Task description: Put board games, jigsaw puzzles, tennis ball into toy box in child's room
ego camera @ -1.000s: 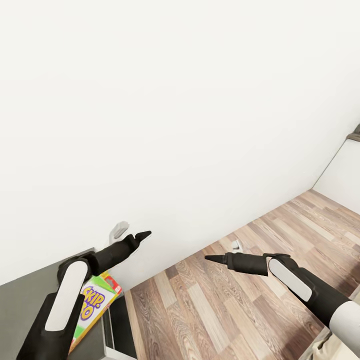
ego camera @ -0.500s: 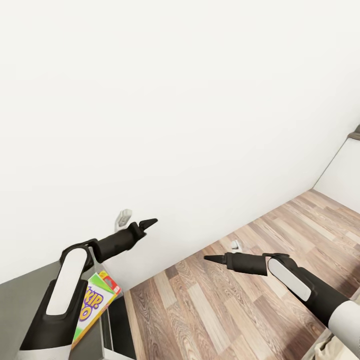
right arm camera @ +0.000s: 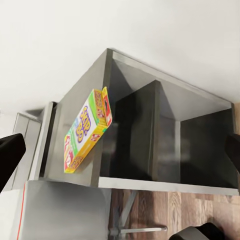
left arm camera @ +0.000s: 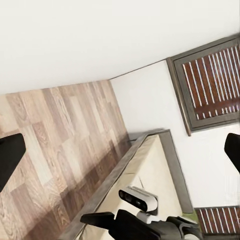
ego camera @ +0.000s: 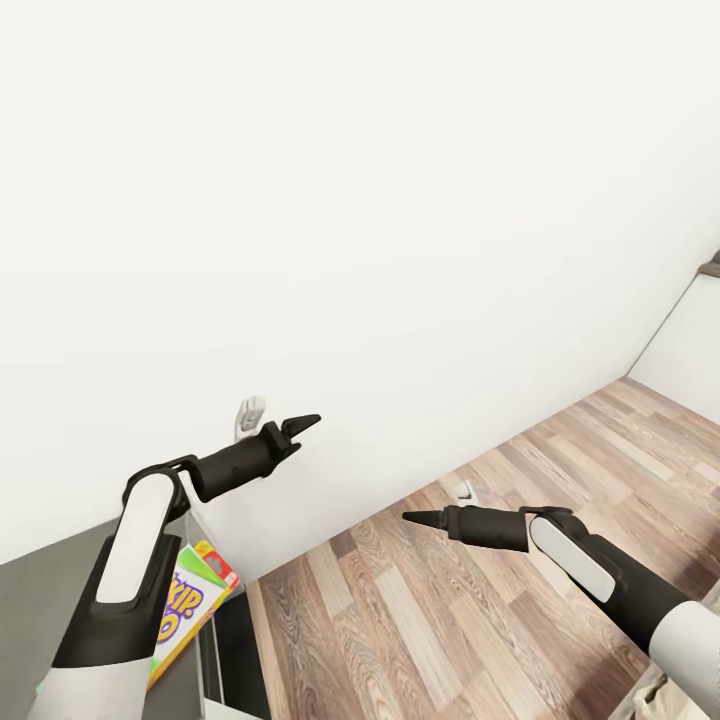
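Observation:
A rainbow SKIP-BO board game (ego camera: pixel 190 610) lies flat on the top of a dark-grey cabinet (ego camera: pixel 60 600), its corner hanging over the edge. In the right wrist view the same game (right arm camera: pixel 87 130) lies on that cabinet top (right arm camera: pixel 75 107). My left gripper (ego camera: pixel 303 425) hovers open above and beyond the game, near the white wall, with nothing in it; its fingers (left arm camera: pixel 10 157) stand wide apart. Over the wood floor my right gripper (ego camera: pixel 415 518) is open and empty too. In the left wrist view, the bed (left arm camera: pixel 155 175) shows its beige mattress and dark frame.
The cabinet has open dark compartments (right arm camera: pixel 165 135) under its top. A white wall (ego camera: pixel 350 200) stands close ahead. Wood-plank floor (ego camera: pixel 450 610) runs to the right. Dark-framed windows with slats (left arm camera: pixel 215 85) are beyond the bed.
My left arm has risen and reached forward, away from the SKIP-BO game. The right gripper has edged slightly left. The game has stayed put.

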`<state>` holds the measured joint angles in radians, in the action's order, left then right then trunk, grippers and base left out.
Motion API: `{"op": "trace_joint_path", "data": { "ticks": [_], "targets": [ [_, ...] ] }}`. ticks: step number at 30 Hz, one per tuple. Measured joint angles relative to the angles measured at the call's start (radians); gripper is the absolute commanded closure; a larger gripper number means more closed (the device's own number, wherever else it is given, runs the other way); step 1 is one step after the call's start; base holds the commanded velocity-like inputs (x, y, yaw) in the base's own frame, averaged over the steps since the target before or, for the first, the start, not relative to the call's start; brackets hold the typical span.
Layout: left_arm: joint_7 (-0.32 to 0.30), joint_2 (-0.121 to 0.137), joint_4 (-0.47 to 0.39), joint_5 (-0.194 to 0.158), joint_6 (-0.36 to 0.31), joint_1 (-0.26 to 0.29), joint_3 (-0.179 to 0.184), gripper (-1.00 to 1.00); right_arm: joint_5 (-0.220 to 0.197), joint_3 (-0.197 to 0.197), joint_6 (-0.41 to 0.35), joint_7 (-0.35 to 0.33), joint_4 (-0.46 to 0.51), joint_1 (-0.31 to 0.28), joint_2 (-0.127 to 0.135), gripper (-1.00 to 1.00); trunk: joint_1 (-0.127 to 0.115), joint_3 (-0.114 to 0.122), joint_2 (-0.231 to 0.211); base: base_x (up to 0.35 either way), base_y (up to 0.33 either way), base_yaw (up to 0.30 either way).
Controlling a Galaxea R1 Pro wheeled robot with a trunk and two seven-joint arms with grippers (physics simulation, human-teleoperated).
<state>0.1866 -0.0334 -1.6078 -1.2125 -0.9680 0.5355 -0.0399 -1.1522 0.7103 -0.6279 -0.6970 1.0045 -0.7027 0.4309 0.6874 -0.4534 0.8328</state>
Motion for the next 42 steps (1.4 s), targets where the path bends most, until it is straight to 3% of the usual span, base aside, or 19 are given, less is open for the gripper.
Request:
{"op": "trace_joint_path", "data": {
  "ticks": [6,42],
  "targets": [
    [0.000,-0.003,0.000,-0.012,-0.005,0.009,0.001,-1.00,0.000,-0.001,0.000,0.000,-0.001,0.000,-0.001,-1.00,0.023,-0.019,0.042,0.000,0.000,0.032],
    [-0.008,-0.008,-0.001,-0.025,-0.013,0.015,0.002,-1.00,-0.005,-0.001,-0.002,0.000,-0.002,0.000,-0.004,-1.00,0.023,-0.019,0.042,0.000,0.000,0.261]
  ]
}}
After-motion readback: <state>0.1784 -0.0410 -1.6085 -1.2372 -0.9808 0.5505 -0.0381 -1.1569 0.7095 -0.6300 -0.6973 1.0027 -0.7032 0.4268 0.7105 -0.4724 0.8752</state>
